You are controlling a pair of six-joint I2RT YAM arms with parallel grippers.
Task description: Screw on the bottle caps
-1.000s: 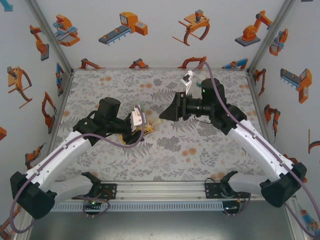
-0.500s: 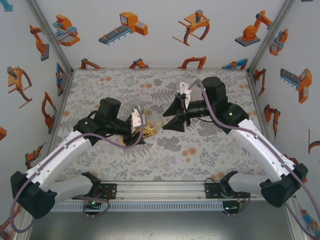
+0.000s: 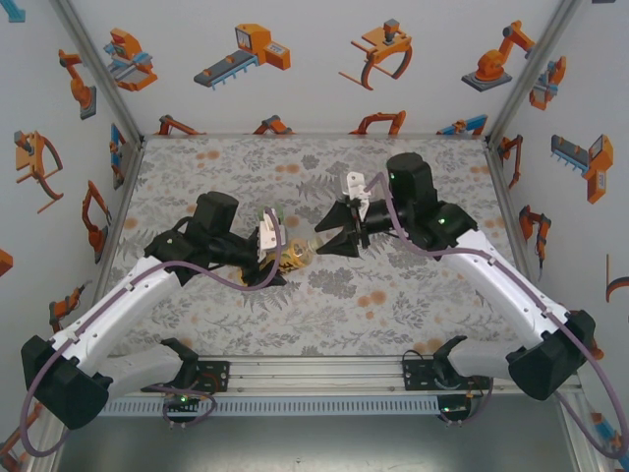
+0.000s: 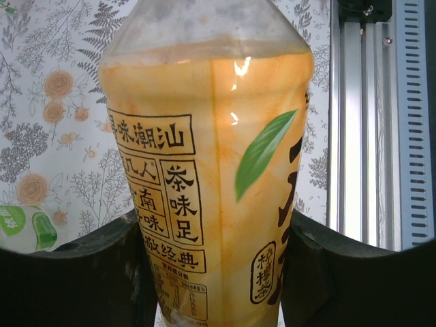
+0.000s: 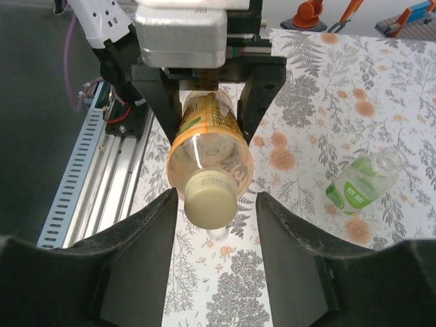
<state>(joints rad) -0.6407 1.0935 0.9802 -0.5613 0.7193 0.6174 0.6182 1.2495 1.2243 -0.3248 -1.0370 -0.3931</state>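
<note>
Mid-task: left gripper (image 5: 211, 102) clamping yellow bottle (image 5: 208, 146) sideways; right gripper (image 5: 216, 204), jaws open, flanking its cap (image 5: 211, 199), tightening seemingly pending; clear bottle (image 5: 357, 182) standing uncapped on table (image 5: 306, 102).

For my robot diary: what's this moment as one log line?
left claw: gripping yellow bottle | right claw: open around its cap

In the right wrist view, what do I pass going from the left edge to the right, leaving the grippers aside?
aluminium rail → yellow bottle, its pale cap pointing at the camera → clear green-labelled bottle
</note>
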